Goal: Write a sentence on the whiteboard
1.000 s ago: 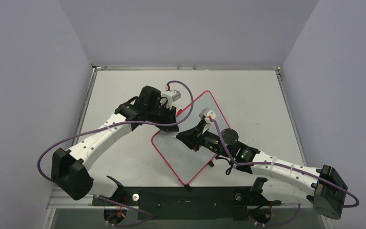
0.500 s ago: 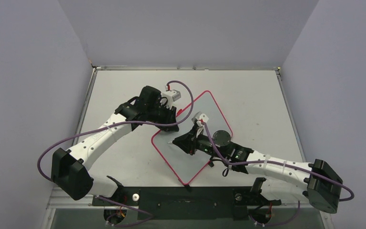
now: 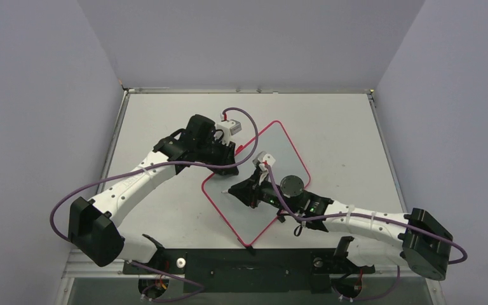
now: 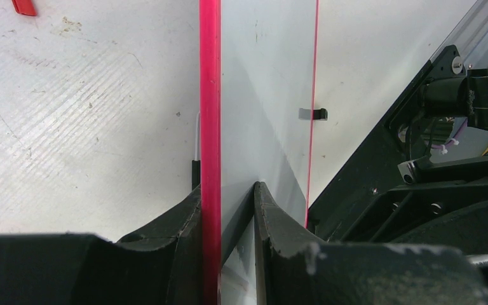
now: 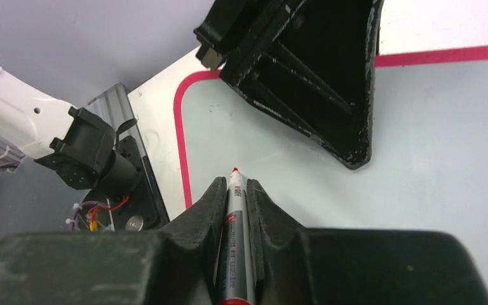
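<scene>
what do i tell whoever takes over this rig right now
Left tool: shut on the whiteboard, pinching its red rim. The board is held cornerwise, tilted up off the table.
Right tool: shut on a red marker, uncapped, tip aimed at the board near its left corner. Whether the tip touches cannot be told.
Done: board steadied, marker gripped and in place over the board.
Left: no letters show on the board, so the whole sentence is yet to be written.
</scene>
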Available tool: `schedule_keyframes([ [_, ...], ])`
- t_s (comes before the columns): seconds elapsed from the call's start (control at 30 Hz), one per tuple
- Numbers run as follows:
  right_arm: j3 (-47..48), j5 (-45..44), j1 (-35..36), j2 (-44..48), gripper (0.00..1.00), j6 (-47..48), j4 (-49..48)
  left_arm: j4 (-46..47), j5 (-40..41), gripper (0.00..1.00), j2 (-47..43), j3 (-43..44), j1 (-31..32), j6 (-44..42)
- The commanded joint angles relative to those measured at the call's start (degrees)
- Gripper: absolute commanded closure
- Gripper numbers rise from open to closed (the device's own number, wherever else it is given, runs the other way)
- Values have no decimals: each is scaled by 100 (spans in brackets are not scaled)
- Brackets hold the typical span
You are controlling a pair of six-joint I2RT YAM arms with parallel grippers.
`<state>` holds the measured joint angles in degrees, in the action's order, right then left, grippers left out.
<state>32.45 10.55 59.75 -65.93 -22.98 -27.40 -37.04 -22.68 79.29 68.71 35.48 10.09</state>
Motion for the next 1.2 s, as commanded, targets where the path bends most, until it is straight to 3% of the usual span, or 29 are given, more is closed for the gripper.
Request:
schedule_keyframes([
  [0.0,-326,-213,63,61,100,109,-233,-200,1363,100,162,-226,42,-833],
  [0.4,-1036,-549,306,544,100,36,162,-214,1369,100,193,-216,46,-833],
  [0.77,-308,-616,569,787,100,231,490,-228,1387,100,224,-208,52,-835],
  [1.17,8,-787,600,410,100,438,412,-231,1398,100,218,-221,55,-833],
])
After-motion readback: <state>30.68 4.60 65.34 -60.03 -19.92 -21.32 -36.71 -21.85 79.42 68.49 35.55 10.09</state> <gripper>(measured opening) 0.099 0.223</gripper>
